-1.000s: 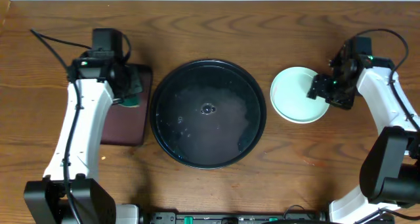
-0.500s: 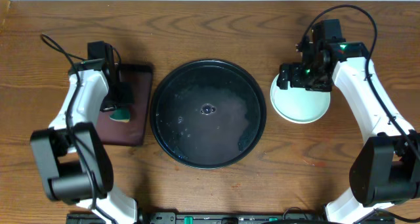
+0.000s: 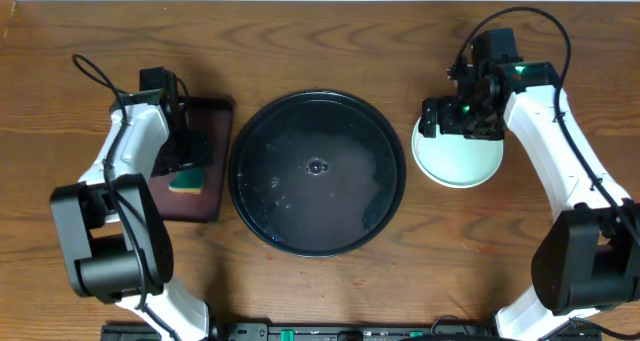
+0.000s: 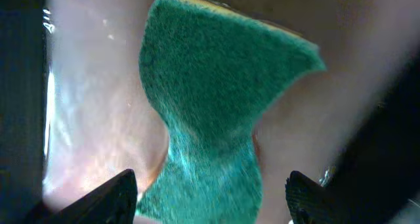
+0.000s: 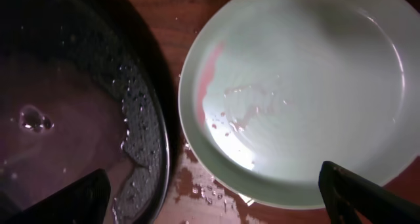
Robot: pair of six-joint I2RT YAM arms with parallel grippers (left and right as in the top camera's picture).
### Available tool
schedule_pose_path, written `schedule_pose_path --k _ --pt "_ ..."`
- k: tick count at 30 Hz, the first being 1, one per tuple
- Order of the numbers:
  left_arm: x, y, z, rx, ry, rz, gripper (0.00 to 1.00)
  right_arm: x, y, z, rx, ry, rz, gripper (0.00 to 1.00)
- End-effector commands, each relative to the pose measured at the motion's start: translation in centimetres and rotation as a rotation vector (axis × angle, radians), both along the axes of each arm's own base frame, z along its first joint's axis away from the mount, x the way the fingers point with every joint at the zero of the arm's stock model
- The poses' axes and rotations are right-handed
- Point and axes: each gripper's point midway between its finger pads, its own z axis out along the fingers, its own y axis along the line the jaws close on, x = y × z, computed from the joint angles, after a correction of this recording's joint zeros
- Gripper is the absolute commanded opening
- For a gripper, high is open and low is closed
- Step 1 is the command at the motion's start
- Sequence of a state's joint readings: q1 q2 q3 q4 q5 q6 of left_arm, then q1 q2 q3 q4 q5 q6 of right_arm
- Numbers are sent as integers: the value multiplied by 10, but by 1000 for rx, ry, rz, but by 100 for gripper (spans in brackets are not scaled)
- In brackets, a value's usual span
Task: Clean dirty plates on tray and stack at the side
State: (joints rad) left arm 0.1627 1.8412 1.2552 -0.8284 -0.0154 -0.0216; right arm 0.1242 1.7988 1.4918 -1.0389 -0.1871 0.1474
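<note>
a: left end effector point(image 4: 210, 198)?
b: jaws apart, green sponge point(image 4: 216, 92) between them, left of the tray point(image 3: 300, 221).
a: right end effector point(image 5: 216, 194)?
b: jaws wide apart above the mint plate point(image 5: 308, 86), just right of the tray; maybe a stack.

The black tray point(image 3: 290, 221) is shiny and wet, the pale plate point(image 3: 458, 169) smooth plastic, the green sponge point(image 4: 210, 106) rough, the tabletop point(image 3: 330, 41) wood.

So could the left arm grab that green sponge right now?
Probably yes: the left gripper hangs open right above the sponge, which lies on the brown tray with nothing between them.
</note>
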Motion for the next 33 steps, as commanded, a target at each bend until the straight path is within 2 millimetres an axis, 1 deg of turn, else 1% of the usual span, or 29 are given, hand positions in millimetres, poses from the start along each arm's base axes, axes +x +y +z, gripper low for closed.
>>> schedule_pose_path --k 1,4,6,12,14,18,21,23,26,29,33 --pt "21 -4 53 -22 -171 6 73 12 8 28 9 -65 35 99" --pt "19 -5 71 -19 -215 4 74 13 10 48 9 -83 44 99" --pt "19 -5 78 -15 -237 3 74 13 11 62 11 -97 48 99" --pt "19 -5 80 -15 -240 2 74 5 10 114 20 -171 47 99" --pt "19 -5 80 -14 -240 3 74 -2 9 132 25 -206 48 99" --pt "19 -5 80 -15 -240 3 74 -27 6 165 33 -270 47 99" --pt "19 -5 80 -15 -240 3 74 -44 5 187 42 -320 48 99" --pt "19 -5 80 -15 -240 3 74 -52 4 199 46 -357 49 99" --pt "19 -5 80 -14 -240 3 74 -61 2 211 49 -396 49 99" --pt "19 -5 80 -15 -240 2 74 -66 -9 217 -10 -426 44 99" --pt "19 -5 80 -14 -240 3 74 -67 -24 216 -90 -427 8 99"
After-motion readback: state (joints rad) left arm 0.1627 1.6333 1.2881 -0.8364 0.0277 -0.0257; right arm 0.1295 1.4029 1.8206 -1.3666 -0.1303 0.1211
